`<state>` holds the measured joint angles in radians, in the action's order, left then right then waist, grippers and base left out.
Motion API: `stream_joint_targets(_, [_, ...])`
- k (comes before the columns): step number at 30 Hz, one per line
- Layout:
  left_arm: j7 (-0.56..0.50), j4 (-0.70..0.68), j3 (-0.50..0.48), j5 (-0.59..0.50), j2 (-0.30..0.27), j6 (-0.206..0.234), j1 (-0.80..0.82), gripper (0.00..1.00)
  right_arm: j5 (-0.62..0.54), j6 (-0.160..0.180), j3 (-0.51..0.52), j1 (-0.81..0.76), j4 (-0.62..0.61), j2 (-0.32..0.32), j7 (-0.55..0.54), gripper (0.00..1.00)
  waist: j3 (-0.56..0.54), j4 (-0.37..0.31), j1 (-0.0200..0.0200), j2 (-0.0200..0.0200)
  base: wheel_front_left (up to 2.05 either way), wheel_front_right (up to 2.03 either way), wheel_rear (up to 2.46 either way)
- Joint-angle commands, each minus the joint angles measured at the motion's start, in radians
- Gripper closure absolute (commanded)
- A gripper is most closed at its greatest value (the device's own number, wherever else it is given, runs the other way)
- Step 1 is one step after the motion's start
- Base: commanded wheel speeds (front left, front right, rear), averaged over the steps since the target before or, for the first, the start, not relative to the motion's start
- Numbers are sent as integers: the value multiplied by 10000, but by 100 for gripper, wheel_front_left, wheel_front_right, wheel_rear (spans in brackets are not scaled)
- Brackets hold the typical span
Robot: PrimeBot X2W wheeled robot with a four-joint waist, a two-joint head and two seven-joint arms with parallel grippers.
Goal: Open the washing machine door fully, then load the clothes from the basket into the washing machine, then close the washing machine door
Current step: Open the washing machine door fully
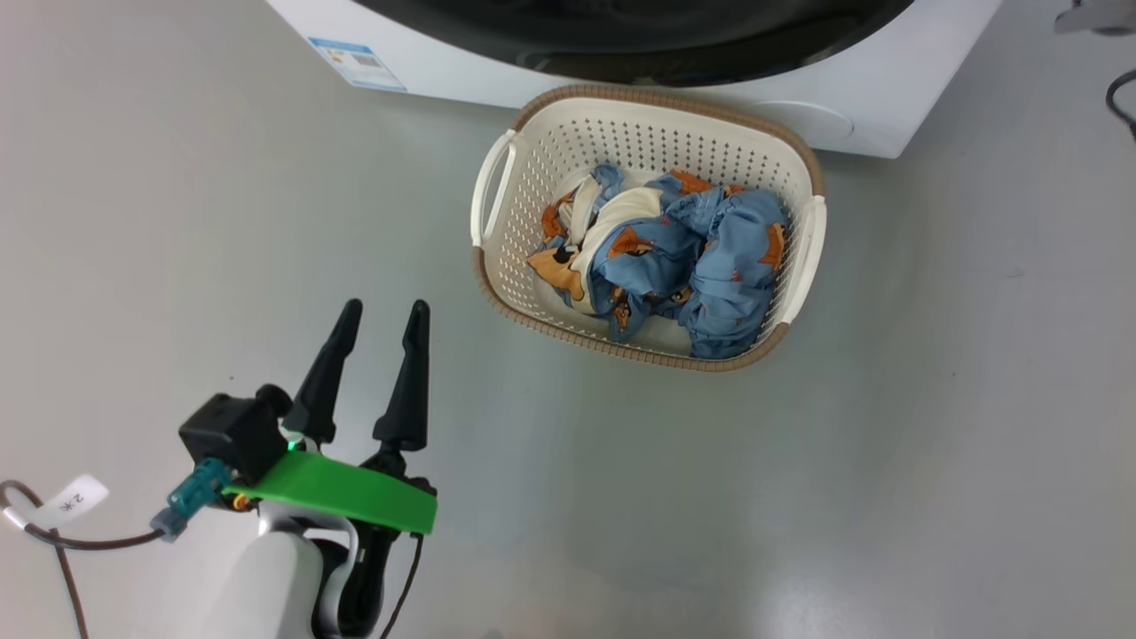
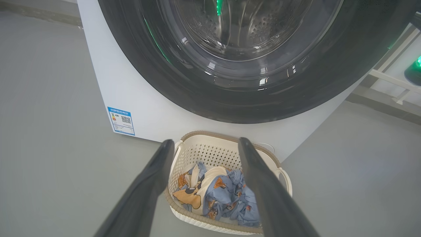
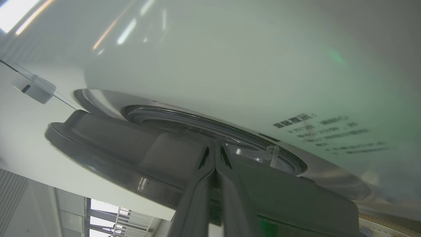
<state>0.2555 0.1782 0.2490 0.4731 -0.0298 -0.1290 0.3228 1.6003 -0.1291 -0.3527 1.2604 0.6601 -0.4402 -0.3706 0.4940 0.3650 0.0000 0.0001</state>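
Observation:
The white washing machine (image 1: 799, 98) stands at the top of the head view, its glossy black washing machine door (image 1: 639, 44) facing the floor space. The cream basket (image 1: 639, 93) sits right in front of it with the light-blue, orange-printed clothes (image 1: 674, 257) heaped inside. My left gripper (image 1: 384, 309) hovers open over bare floor to the basket's left; its wrist view looks between the fingers (image 2: 206, 142) at the basket (image 2: 210, 134), the clothes (image 2: 220, 194) and the door (image 2: 230, 82). My right gripper (image 3: 215, 148) is shut, empty, tips against the door's rim (image 3: 115, 148), which stands slightly off the machine front (image 3: 230, 65).
A blue label (image 1: 358, 64) is stuck on the machine's lower left corner. A dark cable (image 1: 1120, 93) lies on the floor at the far right. My left wrist carries a cable with a white tag (image 1: 71, 499). Grey floor surrounds the basket.

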Motion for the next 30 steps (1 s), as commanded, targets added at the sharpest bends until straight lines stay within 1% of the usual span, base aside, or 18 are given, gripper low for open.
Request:
stream_joint_targets(1, [63,-273,-263,120,-207,-17,173,0,-107,-16,-118,271,-121,216,-113,100,146,81,0,-1,0,0,0])
stream_joint_targets(6, [63,-266,-211,223,-206,-17,245,0,-193,-16,-253,523,52,375,-295,100,206,87,0,-1,0,0,0])
stream_joint_targets(12, [63,-198,-191,218,-205,-17,211,0,-179,-16,-410,186,-138,487,-534,100,-38,-1,0,-1,0,0,0])
stream_joint_targets(21, [63,-70,-229,12,-205,-17,-60,0,-212,-16,-829,-1013,-919,554,-908,100,-718,-333,0,-1,0,0,0])
stream_joint_targets(30, [63,7,-242,-235,-205,-17,-316,0,-122,-16,-1205,-1985,-1699,830,-1360,100,-1268,-640,0,-1,0,0,0])
